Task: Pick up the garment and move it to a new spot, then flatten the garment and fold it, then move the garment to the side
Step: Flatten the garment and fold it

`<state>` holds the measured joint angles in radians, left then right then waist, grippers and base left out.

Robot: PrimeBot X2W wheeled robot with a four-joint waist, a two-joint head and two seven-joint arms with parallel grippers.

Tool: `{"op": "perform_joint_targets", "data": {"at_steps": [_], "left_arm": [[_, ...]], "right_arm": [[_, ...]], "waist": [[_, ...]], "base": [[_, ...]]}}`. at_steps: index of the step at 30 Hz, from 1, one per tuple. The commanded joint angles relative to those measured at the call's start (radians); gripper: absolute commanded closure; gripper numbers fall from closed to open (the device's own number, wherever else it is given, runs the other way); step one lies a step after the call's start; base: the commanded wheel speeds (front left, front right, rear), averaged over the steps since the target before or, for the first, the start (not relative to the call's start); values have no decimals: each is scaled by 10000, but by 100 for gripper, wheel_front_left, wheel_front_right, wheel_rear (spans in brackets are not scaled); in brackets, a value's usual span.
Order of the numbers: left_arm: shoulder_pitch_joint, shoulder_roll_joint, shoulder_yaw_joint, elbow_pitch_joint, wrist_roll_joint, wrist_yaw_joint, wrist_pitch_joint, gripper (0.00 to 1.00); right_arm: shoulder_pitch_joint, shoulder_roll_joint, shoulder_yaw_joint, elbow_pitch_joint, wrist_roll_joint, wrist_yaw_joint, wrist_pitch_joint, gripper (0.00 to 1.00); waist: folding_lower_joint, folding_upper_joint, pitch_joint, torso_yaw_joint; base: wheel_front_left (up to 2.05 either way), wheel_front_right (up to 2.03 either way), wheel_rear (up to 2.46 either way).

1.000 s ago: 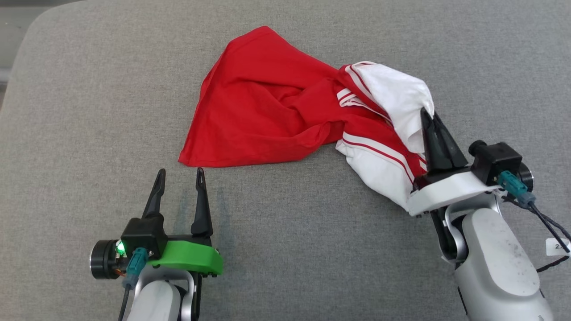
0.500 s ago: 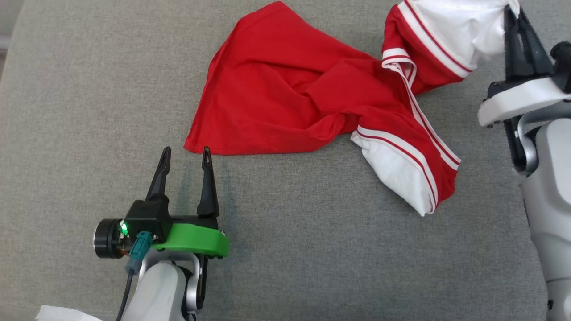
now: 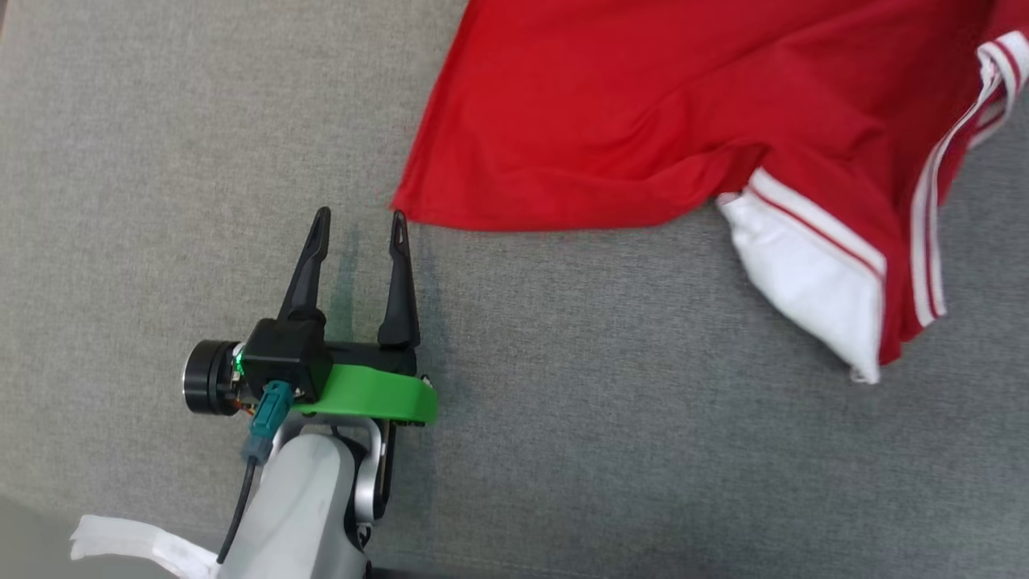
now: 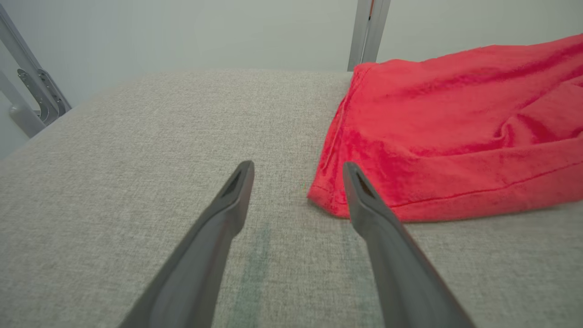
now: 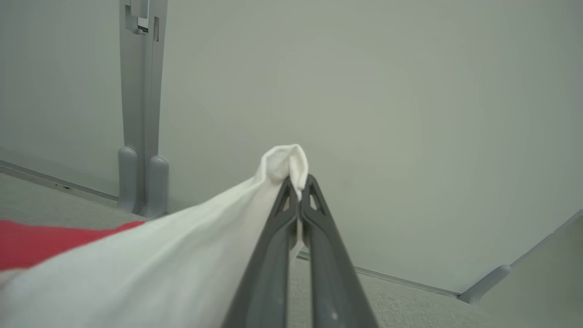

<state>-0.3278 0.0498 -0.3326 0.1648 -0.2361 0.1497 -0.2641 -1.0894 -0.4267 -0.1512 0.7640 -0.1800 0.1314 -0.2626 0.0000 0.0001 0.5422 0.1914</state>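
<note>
Garment (image 3: 643, 121) cut off by head view's top, right edges; left arm (image 3: 301, 507) cropped at bottom.

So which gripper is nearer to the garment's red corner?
Left. The left gripper is open right beside the red corner; the right gripper is shut on the garment's white part, away from that corner.

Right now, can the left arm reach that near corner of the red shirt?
Probably yes: the left gripper is open, its tips right beside the near corner of the garment, with nothing lying between them.
</note>
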Motion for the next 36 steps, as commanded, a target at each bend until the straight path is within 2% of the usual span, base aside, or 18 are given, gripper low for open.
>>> {"op": "perform_joint_targets", "data": {"at_steps": [1, 6, 7, 8, 9, 13, 17, 23, 36], "left_arm": [[-223, 20, -68, -55, -38, 64, 4, 0], [-365, 20, -247, -97, -94, 209, 4, 0], [-365, 20, -253, -79, -93, 233, 4, 0], [-365, 18, -255, -65, -98, 259, 4, 0], [-371, 20, -240, -49, -107, 277, 4, 0], [-337, 21, -132, 38, -79, 355, 4, 0], [-404, 21, -36, 101, 25, 312, 4, 0], [-137, 23, 152, 297, 93, 178, 4, 0], [478, 26, 641, 734, 377, -132, 4, 0]], "right_arm": [[-317, -160, -230, 201, -244, -15, -29, 100], [-953, -400, -769, 791, -1260, -15, 6, 98], [-1025, -381, -955, 993, -1378, -15, 105, 58], [-1102, -312, -1086, 1047, -1480, -15, 73, 4], [-1182, -242, -1189, 1121, -1663, -15, 57, 0], [-1200, 107, -1574, 1187, -1831, -15, -10, 0], [-912, 568, -1469, 755, -1584, -15, -27, 0], [202, 1224, -684, -511, -278, -15, -26, 0], [3240, 1712, 804, -2432, 2036, -15, -29, 0]], "waist": [[0, -1, 515, 413], [0, -1, 842, 581], [0, -1, 871, 581], [0, -1, 889, 571], [0, -1, 902, 545], [0, -1, 795, 383], [0, -1, 530, 172], [0, -1, -156, -186], [0, -1, -1601, -748]], "base": [[0, 0, 0], [0, 0, 0], [0, 0, 0], [0, 0, 0], [0, 0, 0], [0, 0, 0], [0, 0, 0], [0, 0, 0], [0, 0, 0]]}}
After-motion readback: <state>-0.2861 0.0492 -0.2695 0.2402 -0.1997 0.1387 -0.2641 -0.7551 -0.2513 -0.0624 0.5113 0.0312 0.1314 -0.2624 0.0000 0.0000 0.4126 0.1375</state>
